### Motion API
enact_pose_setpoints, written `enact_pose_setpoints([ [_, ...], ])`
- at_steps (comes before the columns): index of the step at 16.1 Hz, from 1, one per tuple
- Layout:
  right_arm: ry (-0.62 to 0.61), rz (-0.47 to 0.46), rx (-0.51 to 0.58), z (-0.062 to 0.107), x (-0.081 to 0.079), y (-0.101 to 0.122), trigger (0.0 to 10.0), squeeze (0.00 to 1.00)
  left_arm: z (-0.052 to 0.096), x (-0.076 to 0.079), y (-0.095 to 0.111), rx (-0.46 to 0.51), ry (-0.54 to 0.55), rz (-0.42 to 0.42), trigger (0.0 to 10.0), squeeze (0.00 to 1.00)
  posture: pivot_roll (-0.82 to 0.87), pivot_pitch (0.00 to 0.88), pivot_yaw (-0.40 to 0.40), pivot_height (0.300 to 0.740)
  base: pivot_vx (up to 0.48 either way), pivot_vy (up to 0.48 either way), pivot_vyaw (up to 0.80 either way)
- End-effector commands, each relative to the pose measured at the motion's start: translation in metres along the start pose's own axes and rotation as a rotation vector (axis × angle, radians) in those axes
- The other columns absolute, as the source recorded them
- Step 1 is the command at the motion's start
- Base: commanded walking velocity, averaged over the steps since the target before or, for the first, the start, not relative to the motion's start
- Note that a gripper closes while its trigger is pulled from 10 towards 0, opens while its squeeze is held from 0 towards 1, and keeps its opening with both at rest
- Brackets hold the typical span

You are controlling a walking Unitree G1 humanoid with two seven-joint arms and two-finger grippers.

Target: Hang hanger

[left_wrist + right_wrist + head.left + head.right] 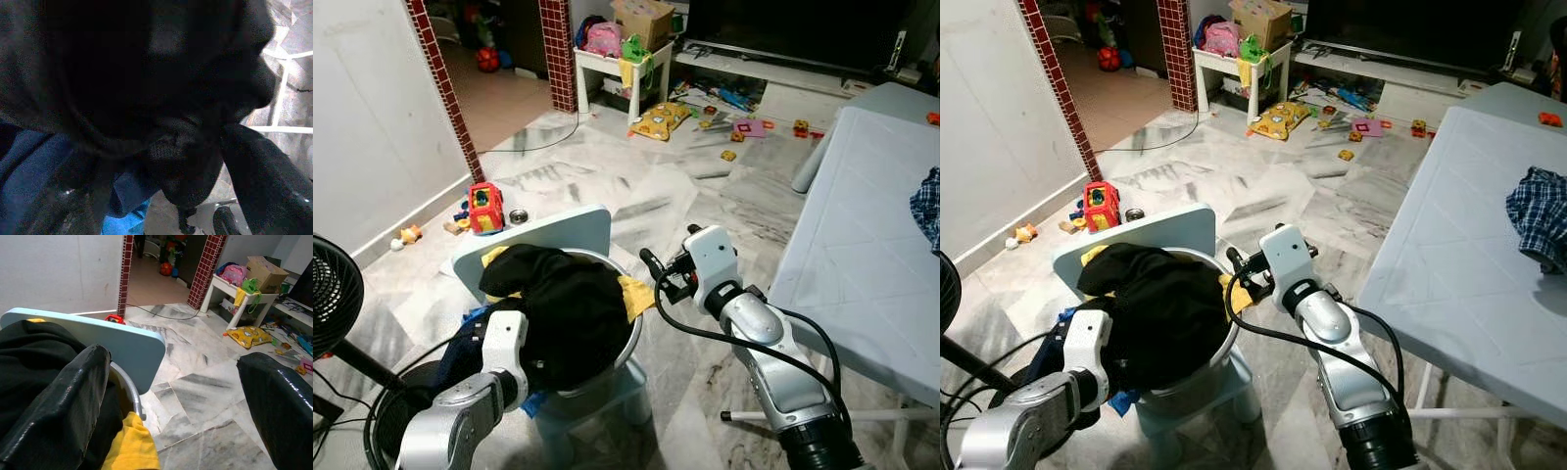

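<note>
From the left eye view, a round silver metal basin (641,333) sits on a small pale blue plastic chair (563,233), heaped with a black garment (563,304) over a yellow cloth (636,294). The left gripper (533,377) is pushed into the black garment at the near side of the basin, its fingers apart with black fabric between them. The right gripper (653,269) hangs just beside the basin's right rim, above the yellow cloth. A pale blue plastic table (862,245) stands to the right on the grey marble floor (636,196). In the right eye view, a blue checked shirt (1540,215) lies on that table, well apart from the basin; a hanger cannot be made out. The left wrist view is very dark, with black cloth pressed close and a blue fabric (29,166) beneath it. In the right wrist view, the right gripper's two black fingers (63,406) are spread wide and hold nothing, one just clear of the rim.
</note>
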State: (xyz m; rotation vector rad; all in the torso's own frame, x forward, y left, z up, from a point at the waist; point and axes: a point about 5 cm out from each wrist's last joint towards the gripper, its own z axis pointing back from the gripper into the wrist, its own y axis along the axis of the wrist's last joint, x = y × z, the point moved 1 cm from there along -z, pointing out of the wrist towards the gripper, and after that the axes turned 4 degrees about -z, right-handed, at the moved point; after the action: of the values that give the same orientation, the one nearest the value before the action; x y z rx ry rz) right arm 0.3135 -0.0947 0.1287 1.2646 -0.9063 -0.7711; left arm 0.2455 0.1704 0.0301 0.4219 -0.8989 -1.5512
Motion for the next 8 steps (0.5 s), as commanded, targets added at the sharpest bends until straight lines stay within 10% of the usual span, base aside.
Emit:
enact_pose_setpoints([
  [1,0.005,0.006,0.015,-0.0012,-0.0007,0.0039,10.0,0.00,-0.0007,-0.0034,0.0036,0.017,0.002,0.002,0.0,0.00,-0.12,0.046,0.002,0.740,0.000,0.000,0.00],
  [8,0.012,0.010,0.016,-0.0023,-0.0016,0.0048,10.0,0.00,-0.0067,-0.0092,0.0041,0.063,0.010,0.022,0.0,0.00,-0.12,0.048,-0.006,0.740,0.000,0.000,0.00],
])
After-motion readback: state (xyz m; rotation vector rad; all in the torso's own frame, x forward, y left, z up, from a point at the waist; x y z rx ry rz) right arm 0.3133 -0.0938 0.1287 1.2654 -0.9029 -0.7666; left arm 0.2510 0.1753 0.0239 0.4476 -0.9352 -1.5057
